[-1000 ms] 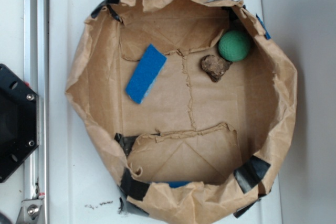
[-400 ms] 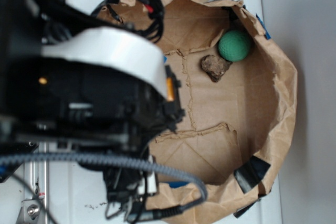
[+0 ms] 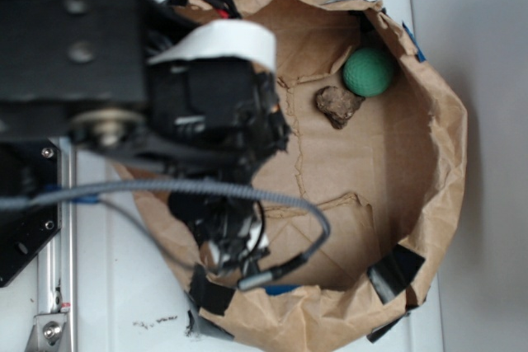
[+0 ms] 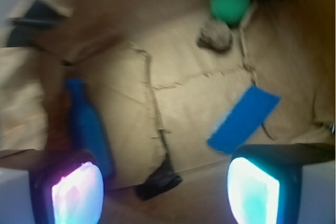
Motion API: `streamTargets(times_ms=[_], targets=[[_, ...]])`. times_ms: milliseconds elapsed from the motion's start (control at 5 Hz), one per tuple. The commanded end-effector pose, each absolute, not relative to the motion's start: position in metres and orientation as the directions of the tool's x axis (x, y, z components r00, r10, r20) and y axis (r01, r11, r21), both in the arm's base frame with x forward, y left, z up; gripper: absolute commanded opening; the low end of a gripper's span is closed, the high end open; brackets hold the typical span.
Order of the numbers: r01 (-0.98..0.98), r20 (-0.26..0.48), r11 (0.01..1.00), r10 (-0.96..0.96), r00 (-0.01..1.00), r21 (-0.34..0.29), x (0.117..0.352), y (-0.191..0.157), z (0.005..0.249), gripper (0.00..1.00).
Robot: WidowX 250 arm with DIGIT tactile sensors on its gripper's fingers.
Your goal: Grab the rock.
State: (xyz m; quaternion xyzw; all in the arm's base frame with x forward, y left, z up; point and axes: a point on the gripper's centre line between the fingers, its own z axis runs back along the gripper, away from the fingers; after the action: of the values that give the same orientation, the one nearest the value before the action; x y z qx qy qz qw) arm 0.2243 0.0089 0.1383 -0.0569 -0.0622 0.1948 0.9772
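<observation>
Since a moment ago the arm has shifted up the frame, its gripper (image 4: 165, 192) spread apart at the bottom, the flat blue sponge (image 4: 243, 118) mid-right, the lumpy brown rock (image 3: 338, 105) lying diagonally upper right beside the round green ball (image 3: 368, 71).

Arm (image 3: 124, 80) extends in from left of exterior view, blurred, cables looping below it. Wrist view: gripper (image 4: 165, 190) spread wide, both fingertip pads (image 4: 253, 191) at the bottom corners, nothing between them.
</observation>
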Motion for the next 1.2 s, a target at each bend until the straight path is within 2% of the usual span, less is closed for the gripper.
streamTargets(times_ms=[0, 200, 400, 600, 800, 1000], targets=[[-0.425, 0.133, 0.892, 0.445, 0.885, -0.156, 0.254, 0.027, 0.134, 1.00], [-0.365, 0.187, 0.917, 0.391, 0.901, -0.158, 0.277, 0.029, 0.128, 1.00], [-0.314, 0.251, 0.941, 0.337, 0.907, -0.127, 0.292, 0.030, 0.119, 1.00], [-0.306, 0.278, 0.948, 0.319, 0.906, -0.091, 0.317, 0.033, 0.103, 1.00], [-0.332, 0.265, 0.941, 0.337, 0.904, -0.066, 0.327, 0.039, 0.081, 1.00], [-0.336, 0.250, 0.940, 0.341, 0.906, -0.061, 0.334, 0.038, 0.071, 1.00]])
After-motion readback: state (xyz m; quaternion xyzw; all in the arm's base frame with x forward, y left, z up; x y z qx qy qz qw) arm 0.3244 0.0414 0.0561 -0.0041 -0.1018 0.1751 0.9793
